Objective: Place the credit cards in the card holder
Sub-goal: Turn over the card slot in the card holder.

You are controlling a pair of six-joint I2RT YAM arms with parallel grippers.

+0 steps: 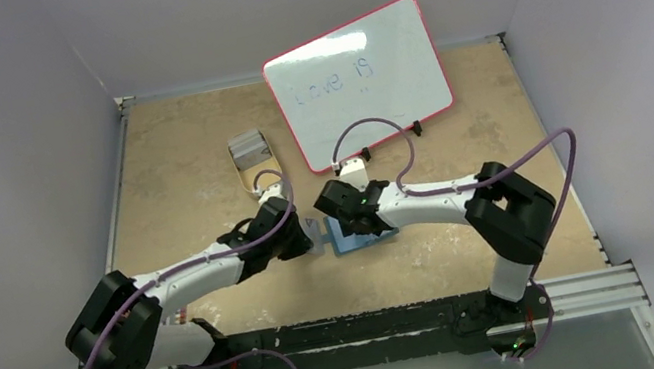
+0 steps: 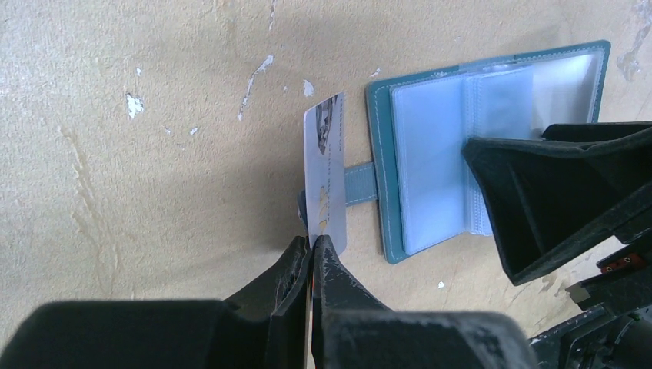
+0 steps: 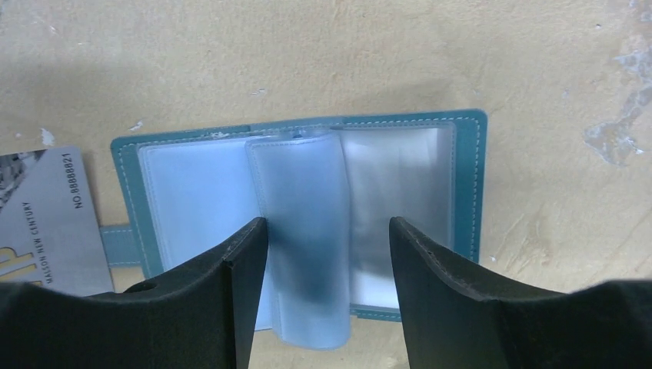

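The teal-blue card holder (image 3: 469, 184) lies open on the table, its clear sleeves showing and its snap tab (image 2: 360, 184) pointing left. My right gripper (image 3: 328, 223) is open above it, a finger on each side of a raised clear sleeve (image 3: 307, 231). My left gripper (image 2: 311, 242) is shut on the near edge of one grey-silver credit card (image 2: 327, 173), held just left of the holder over the tab. From above, both grippers meet at the holder (image 1: 353, 241). More credit cards (image 1: 246, 144) sit stacked at the back left.
The card stack rests on a tan tray (image 1: 256, 168) behind the left arm. A red-framed whiteboard (image 1: 356, 83) stands propped at the back centre. The tabletop is tan with white chips, bounded by grey walls on the left and right.
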